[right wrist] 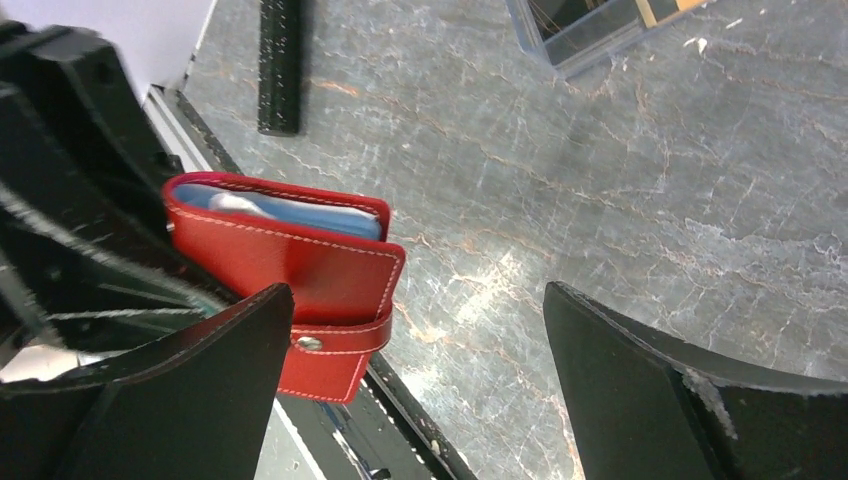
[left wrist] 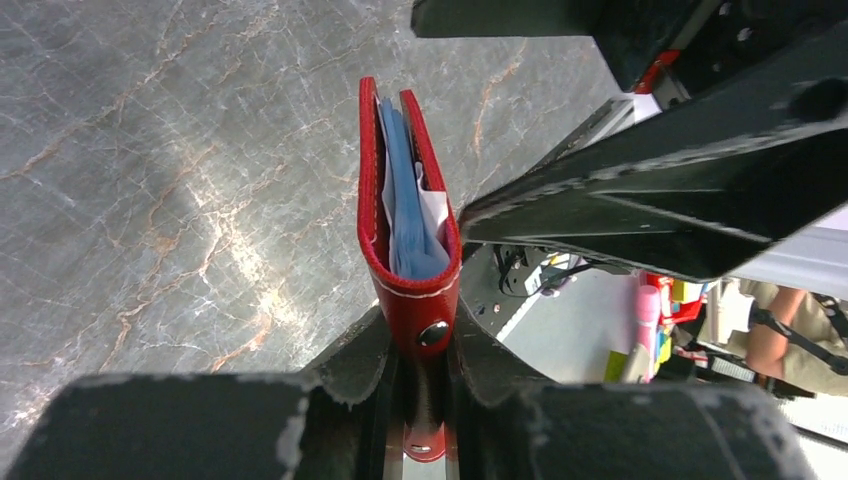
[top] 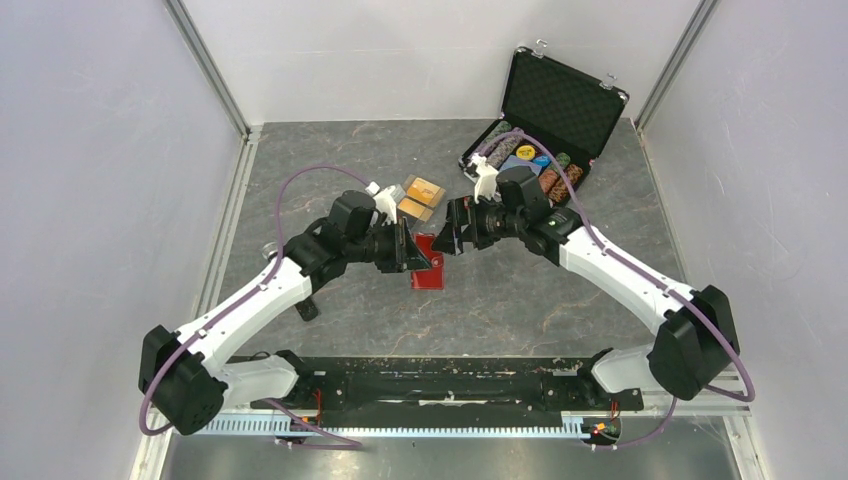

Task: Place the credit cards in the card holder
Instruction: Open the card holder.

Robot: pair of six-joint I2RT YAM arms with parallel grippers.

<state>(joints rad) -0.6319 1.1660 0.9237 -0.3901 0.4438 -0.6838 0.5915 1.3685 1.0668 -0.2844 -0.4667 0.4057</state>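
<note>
The left tool [top: 408, 248] is clamped on the snap-tab end of the red card holder [top: 428, 268], which hangs over the counter [top: 520, 300] nearly folded shut, its pale blue lining showing. Just behind it, orange credit cards [top: 423, 192] lie in a clear tray [right wrist: 575, 45]. The right tool [top: 452, 235] faces the holder, its fingers spread wide and gripping nothing.

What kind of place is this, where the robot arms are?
Probably a robot lab test booth: plain white walls box in a marble-look table, two arms are bolted at its edge, and a poker chip case sits as a prop.
</note>
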